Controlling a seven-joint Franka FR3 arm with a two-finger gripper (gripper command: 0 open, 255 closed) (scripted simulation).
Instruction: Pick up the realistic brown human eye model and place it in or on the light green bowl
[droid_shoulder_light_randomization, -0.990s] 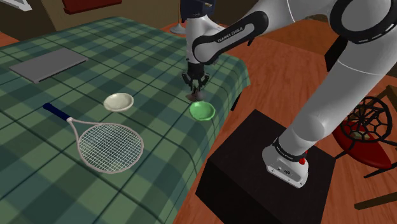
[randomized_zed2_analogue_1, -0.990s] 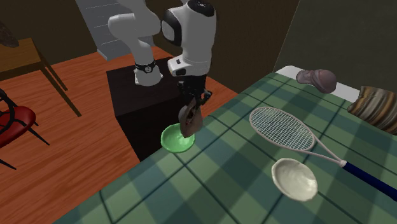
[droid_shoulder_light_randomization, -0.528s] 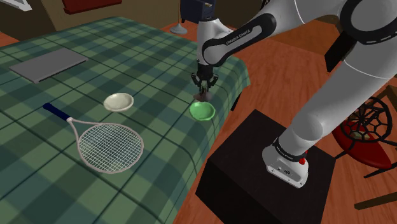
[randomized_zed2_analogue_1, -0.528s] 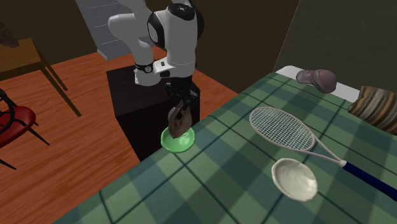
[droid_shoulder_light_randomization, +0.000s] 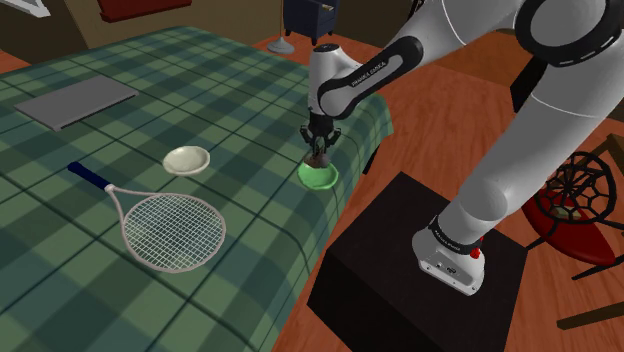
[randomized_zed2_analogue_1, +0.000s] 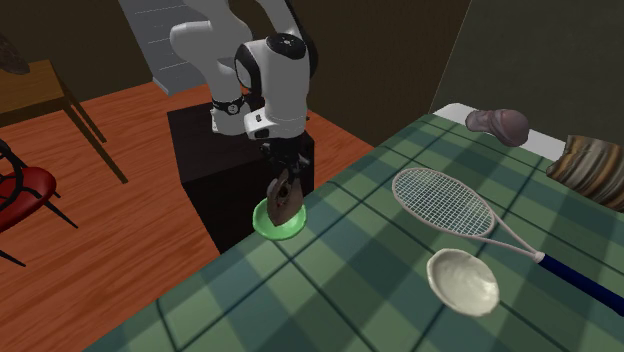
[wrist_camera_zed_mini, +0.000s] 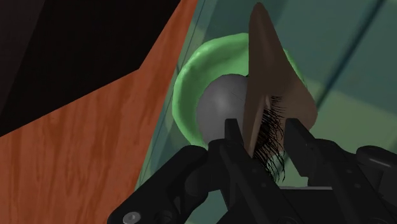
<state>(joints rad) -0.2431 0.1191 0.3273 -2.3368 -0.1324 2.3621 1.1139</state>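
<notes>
On green plaid surface (droid_shoulder_light_randomization: 60, 270): green bowl (droid_shoulder_light_randomization: 326, 183) at edge; pale bowl (droid_shoulder_light_randomization: 186, 159); tennis racket (droid_shoulder_light_randomization: 165, 231); flat grey slab (droid_shoulder_light_randomization: 75, 101)

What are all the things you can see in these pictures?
Eye model: one, brown with a grey ball and black lashes, held over the green bowl.
Green bowl: one, light green, at the table's edge by the stand.
Pale bowl: one, cream, beside the racket's handle.
Racket: one, white with a dark blue handle, flat on the cloth.
Board: one, grey, far end of the table.
Tablecloth: one, green checked.
Chair: one, red seat, on the wooden floor.
Stand: one, black.
Arm: one, white.
Gripper: one, black, clasping the eye model.
</notes>
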